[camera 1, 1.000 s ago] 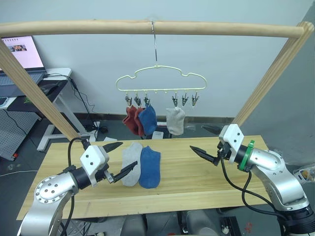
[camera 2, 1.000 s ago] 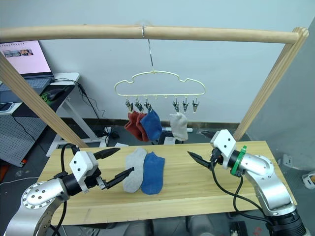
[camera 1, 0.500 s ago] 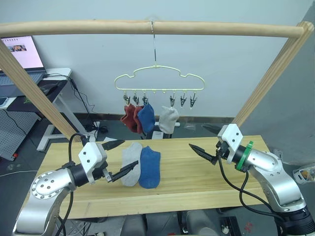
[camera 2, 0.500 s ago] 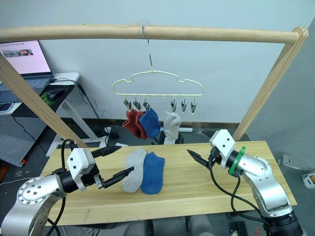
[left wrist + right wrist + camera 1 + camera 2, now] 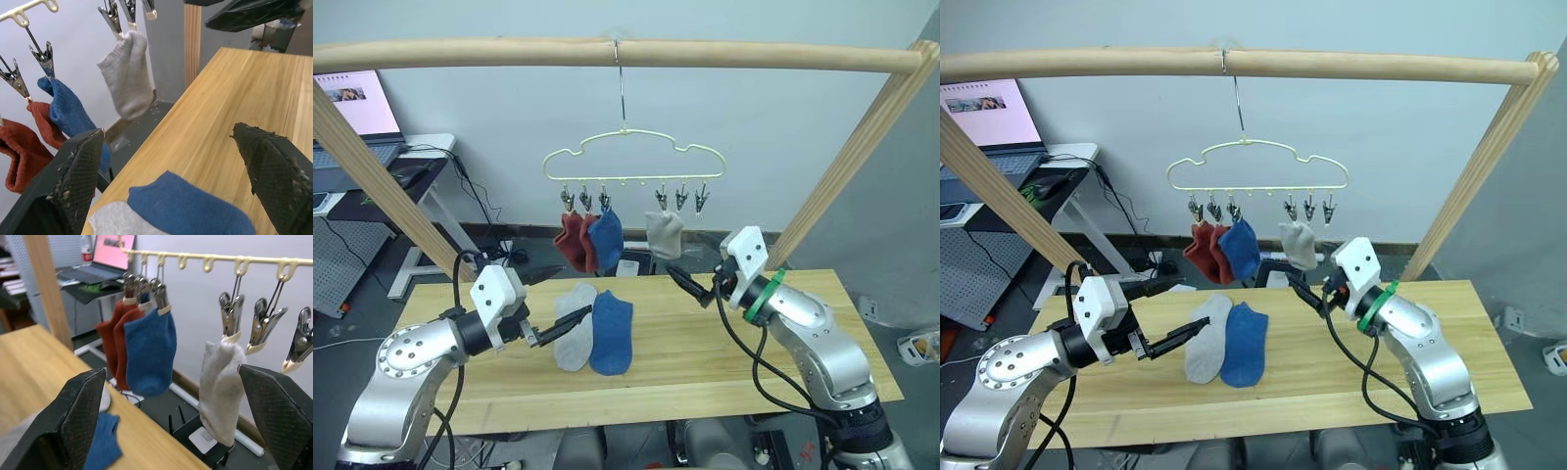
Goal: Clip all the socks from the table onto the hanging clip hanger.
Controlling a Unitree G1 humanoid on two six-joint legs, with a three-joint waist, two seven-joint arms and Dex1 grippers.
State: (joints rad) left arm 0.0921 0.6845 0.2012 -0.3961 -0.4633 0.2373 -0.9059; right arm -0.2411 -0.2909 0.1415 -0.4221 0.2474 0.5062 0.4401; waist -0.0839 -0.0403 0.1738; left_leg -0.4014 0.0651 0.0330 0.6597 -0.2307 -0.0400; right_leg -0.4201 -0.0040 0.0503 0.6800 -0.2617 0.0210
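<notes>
Table [image 5: 724, 352] holds grey sock [image 5: 572, 328], blue sock [image 5: 611, 333].

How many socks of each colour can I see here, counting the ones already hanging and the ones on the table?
Red socks: 2, both hanging
Blue socks: 2, one hanging, one on the table
Grey socks: 2, one hanging, one on the table
Total: 6 socks

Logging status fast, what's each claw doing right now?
Left claw: open, holding nothing, above the grey sock on the table.
Right claw: open, holding nothing.
</notes>
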